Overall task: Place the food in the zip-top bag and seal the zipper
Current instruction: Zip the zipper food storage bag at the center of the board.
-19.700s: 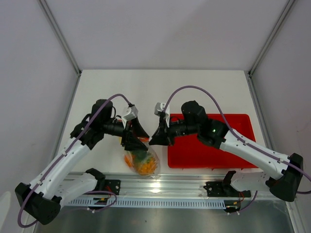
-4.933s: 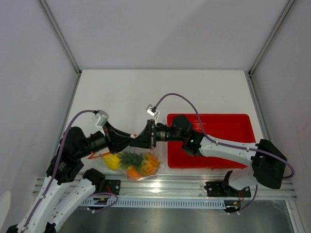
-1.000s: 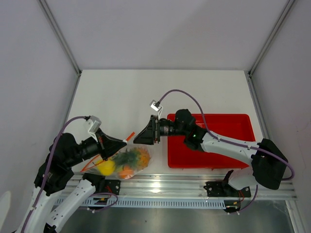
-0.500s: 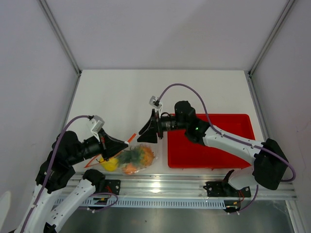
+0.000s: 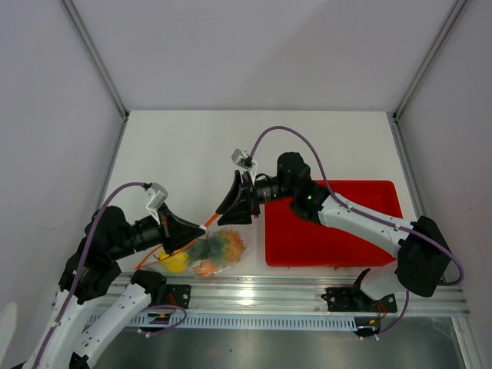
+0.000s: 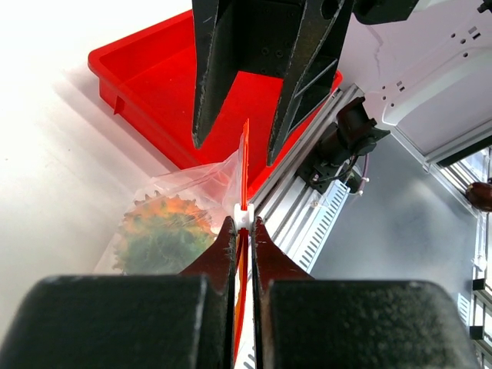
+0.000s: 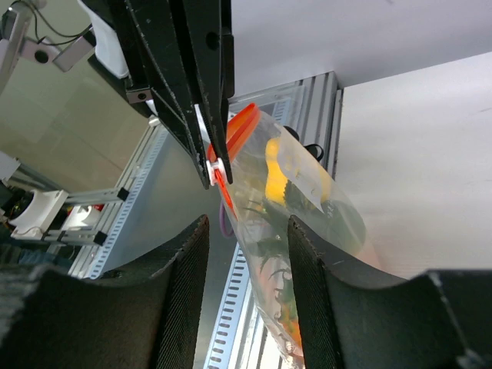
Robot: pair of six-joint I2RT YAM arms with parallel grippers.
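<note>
The clear zip-top bag [image 5: 227,247] hangs low over the table's near edge, holding the food: a pineapple [image 5: 212,247], a yellow lemon [image 5: 175,261] and an orange fruit [image 5: 204,268]. My left gripper [image 5: 201,228] is shut on the orange-red zipper [image 6: 245,165], just behind its white slider [image 6: 243,216]. My right gripper [image 5: 225,212] faces it from the other side, open. In the right wrist view the bag [image 7: 307,200] passes between the right gripper's [image 7: 248,224] spread fingers, and the slider [image 7: 217,167] sits just beyond their tips.
A red tray [image 5: 354,231] lies on the white table to the right of the bag, under the right arm. The aluminium rail [image 5: 269,292] runs along the near edge, directly below the bag.
The left gripper has shifted slightly left, and the bag is about where it was. The right arm has swung farther back, its gripper still at the zipper's end.
</note>
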